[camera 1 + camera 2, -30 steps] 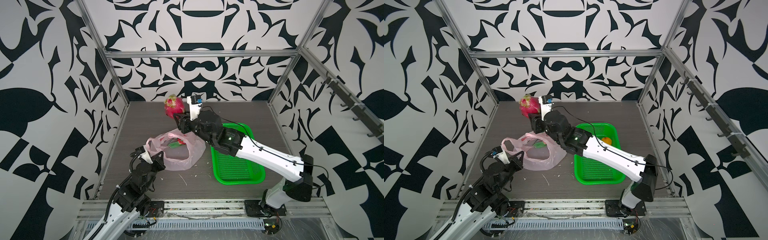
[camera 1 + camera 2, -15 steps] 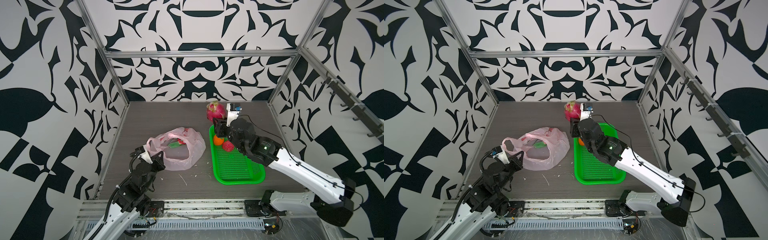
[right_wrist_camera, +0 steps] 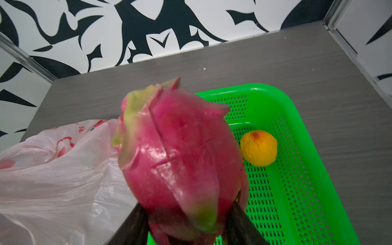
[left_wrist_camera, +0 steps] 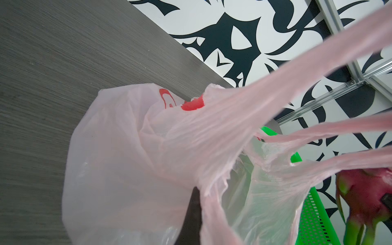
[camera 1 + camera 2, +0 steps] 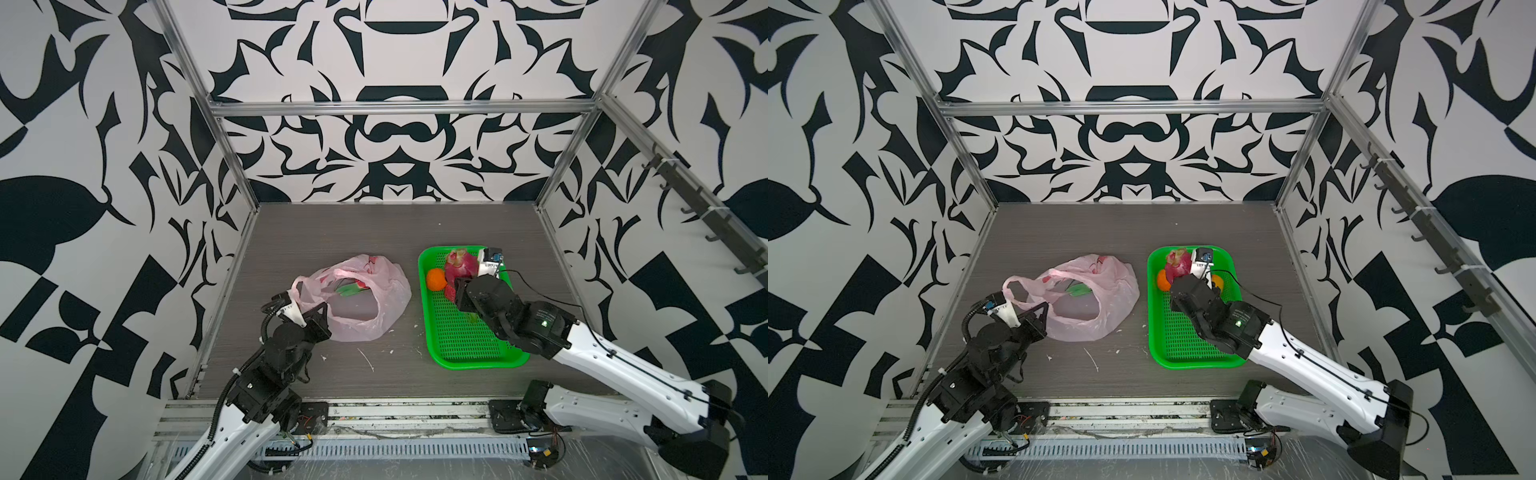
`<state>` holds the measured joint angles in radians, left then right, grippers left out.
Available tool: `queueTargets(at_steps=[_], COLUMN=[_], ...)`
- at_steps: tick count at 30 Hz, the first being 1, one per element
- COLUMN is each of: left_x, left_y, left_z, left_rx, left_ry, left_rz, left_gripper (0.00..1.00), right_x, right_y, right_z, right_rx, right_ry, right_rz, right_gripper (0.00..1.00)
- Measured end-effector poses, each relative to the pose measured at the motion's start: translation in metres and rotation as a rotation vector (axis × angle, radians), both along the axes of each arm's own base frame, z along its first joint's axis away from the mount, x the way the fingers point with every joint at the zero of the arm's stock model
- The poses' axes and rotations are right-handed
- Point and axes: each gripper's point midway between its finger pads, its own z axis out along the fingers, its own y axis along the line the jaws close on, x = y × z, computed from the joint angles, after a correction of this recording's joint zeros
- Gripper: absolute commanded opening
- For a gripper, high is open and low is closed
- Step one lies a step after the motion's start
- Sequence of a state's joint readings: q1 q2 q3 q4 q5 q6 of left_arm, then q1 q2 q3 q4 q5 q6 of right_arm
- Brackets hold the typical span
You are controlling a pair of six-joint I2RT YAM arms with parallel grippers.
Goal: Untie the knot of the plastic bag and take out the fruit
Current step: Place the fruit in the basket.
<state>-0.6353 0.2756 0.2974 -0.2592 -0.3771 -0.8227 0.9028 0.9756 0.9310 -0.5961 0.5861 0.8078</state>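
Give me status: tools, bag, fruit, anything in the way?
Left tool shut on plastic bag, mouth open. Right tool shut on dragon fruit over green basket. Second fruit inside basket. Nothing blocking.

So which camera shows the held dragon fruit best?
The right wrist view: the dragon fruit fills it, close up. Both top views show it small, at the green basket; the left wrist view clips it.
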Motion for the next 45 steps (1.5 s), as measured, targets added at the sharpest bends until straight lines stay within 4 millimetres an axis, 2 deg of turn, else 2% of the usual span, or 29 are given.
queueTargets(at_steps=[4,8,14,24,34,45], left_x=[-0.001,-0.002,-0.002,-0.002,-0.003,-0.004], left_y=[0.001,0.002,0.004,0.006,0.006,0.007], left_z=[0.001,0.002,0.003,0.005,0.006,0.005], left_rx=[-0.005,-0.015,-0.018,-0.025,-0.030,-0.027], left_ry=[-0.002,-0.007,-0.009,-0.017,-0.021,-0.017], left_rz=[0.002,0.009,0.016,0.024,0.024,0.024], left_gripper=[0.00,0.00,0.00,0.00,0.00,0.00], right_x=[-0.010,-0.021,-0.024,-0.027,-0.024,-0.018], right_y=[-0.006,-0.002,0.009,0.015,0.021,0.021], right_z=[-0.030,-0.064,-0.091,-0.129,-0.147,-0.157], right_rx=[0.036,0.035,0.044,0.058,0.079,0.081], right_ry=[0.060,0.138,0.206,0.282,0.317,0.336], right_rz=[-0.042,-0.055,-0.076,-0.119,-0.146,-0.169], right_gripper=[0.20,0.20,0.20,0.23,0.31,0.49])
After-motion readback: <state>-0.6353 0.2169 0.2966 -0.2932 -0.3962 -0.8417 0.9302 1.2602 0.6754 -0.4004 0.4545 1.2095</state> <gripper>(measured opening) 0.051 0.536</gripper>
